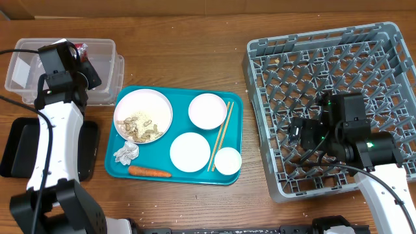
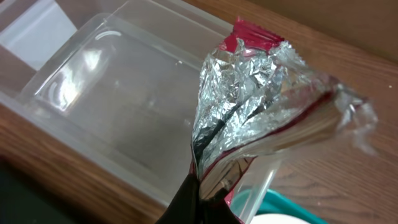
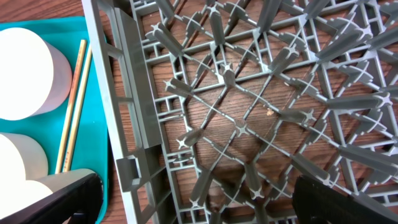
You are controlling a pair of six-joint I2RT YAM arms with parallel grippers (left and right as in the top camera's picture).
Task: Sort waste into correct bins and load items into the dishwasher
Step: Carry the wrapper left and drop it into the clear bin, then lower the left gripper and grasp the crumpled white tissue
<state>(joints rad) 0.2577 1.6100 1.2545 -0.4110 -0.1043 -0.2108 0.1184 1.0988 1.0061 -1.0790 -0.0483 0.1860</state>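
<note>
Gripping red-silver wrapper (image 2: 261,106) w/ left claw (image 2: 199,200) over clear tub (image 2: 112,81); right claw (image 3: 202,202) agape over rack (image 3: 236,93).

Seemingly a robotics lab bench staged as a kitchen: brown wood-grain table (image 1: 188,58), white-and-black left robot arm (image 1: 57,127) and right robot arm (image 1: 383,166) trailing black cables (image 1: 312,146), large square grey plastic dish rack (image 1: 255,97), teal rectangular serving tray (image 1: 181,104).

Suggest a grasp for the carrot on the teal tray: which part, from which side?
Grip the carrot at mid-length, coming straight down, jaws closing across its thin width. It lies flat, lengthwise along the teal tray's near rim, with the crumpled tissue close behind its left end, so stay off that end.
</note>
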